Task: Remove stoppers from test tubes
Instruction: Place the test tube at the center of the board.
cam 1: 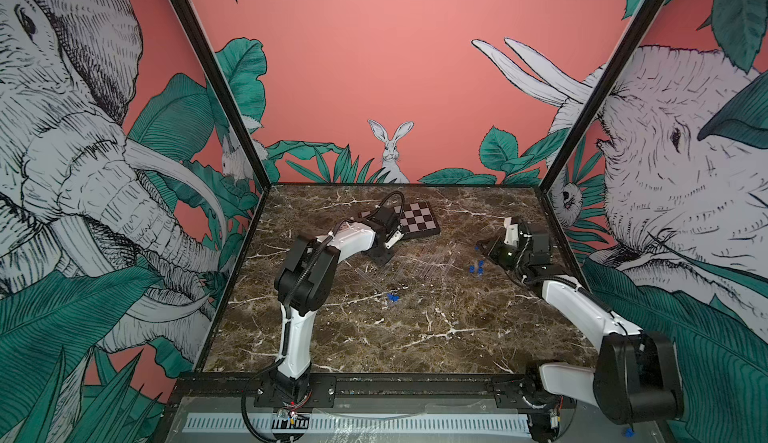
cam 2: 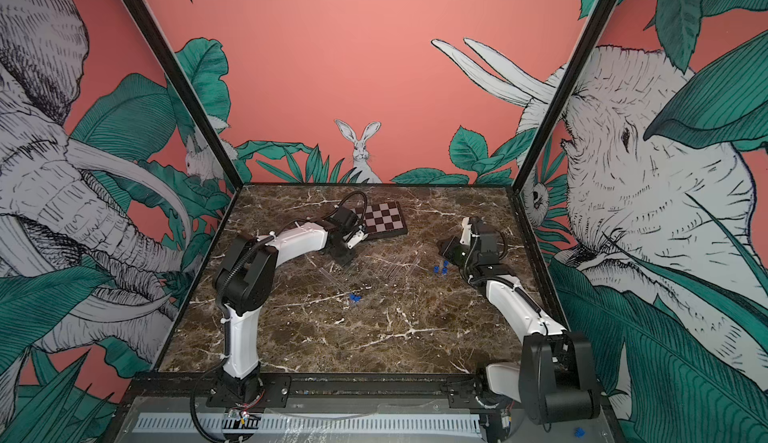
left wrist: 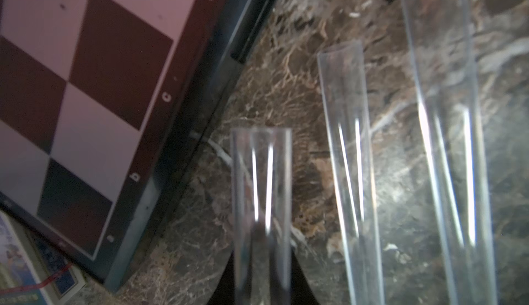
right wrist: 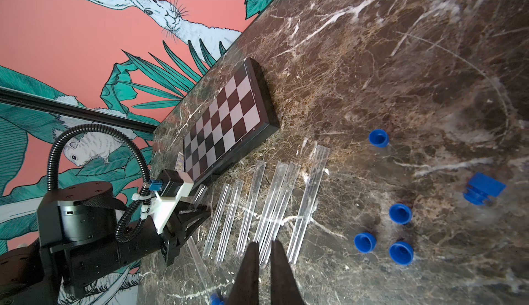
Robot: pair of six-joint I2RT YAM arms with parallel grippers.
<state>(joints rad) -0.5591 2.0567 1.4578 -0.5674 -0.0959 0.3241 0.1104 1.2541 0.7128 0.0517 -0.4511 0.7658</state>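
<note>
Several clear test tubes point(right wrist: 274, 203) lie side by side, unstoppered, in front of the chessboard; in both top views they are faint point(cam 1: 428, 262) point(cam 2: 390, 264). My left gripper point(left wrist: 262, 257) point(cam 1: 384, 256) is shut on one open-mouthed test tube point(left wrist: 262, 174), low by the chessboard's near corner. Another tube point(right wrist: 200, 260) lies nearer, a blue stopper point(right wrist: 214, 299) point(cam 1: 392, 296) still in its end. Loose stoppers point(right wrist: 400, 213) point(cam 1: 481, 270) sit on the marble to the right of the row. My right gripper point(right wrist: 264, 245) point(cam 1: 484, 247) hovers beside them, slightly open and empty.
The chessboard point(cam 1: 417, 220) point(left wrist: 86, 89) lies at the back centre, with a small printed box point(left wrist: 23, 260) at its left end. One stopper point(right wrist: 483, 192) lies on its side, apart from the others. Dark marble table point(cam 1: 415, 337) with walls on three sides.
</note>
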